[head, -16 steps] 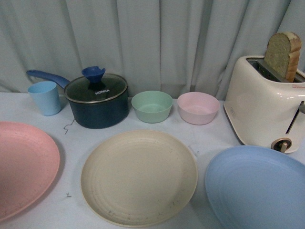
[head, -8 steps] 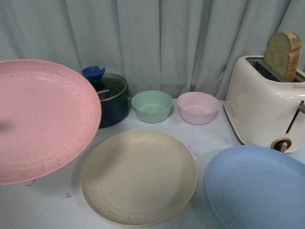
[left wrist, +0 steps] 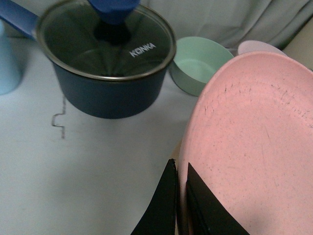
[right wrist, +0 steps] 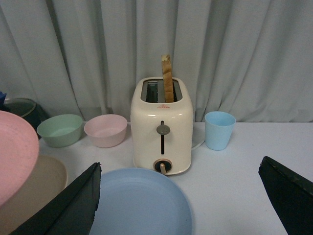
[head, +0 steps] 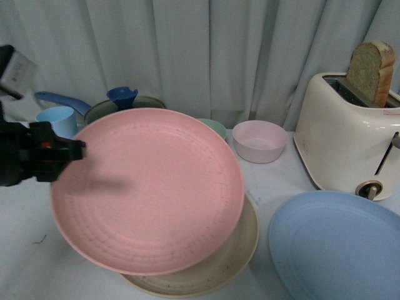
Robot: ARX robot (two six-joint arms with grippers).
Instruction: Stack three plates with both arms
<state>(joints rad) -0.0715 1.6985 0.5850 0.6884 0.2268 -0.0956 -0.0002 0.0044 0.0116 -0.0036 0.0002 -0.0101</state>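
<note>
My left gripper (head: 74, 150) is shut on the left rim of the pink plate (head: 150, 187) and holds it tilted in the air above the cream-beige plate (head: 225, 262), which lies on the table and is mostly hidden. In the left wrist view my two black fingers (left wrist: 168, 200) pinch the pink plate's (left wrist: 249, 142) edge. The light blue plate (head: 337, 244) lies on the table at the front right. My right gripper (right wrist: 178, 200) is open and empty, its fingers wide apart over the light blue plate (right wrist: 139, 203). The pink plate (right wrist: 14, 152) and cream-beige plate (right wrist: 36, 188) also show there.
A dark blue pot with a glass lid (left wrist: 107, 68) and a light blue cup (head: 57, 119) stand at the back left. A green bowl (left wrist: 200, 63) and a pink bowl (head: 259, 140) stand behind the plates. A cream toaster (head: 347, 134) with bread stands at the right, another blue cup (right wrist: 219, 129) beside it.
My left arm has lifted the pink plate off the table at the left and carried it right, over the cream-beige plate. The arm has come into the front view.
</note>
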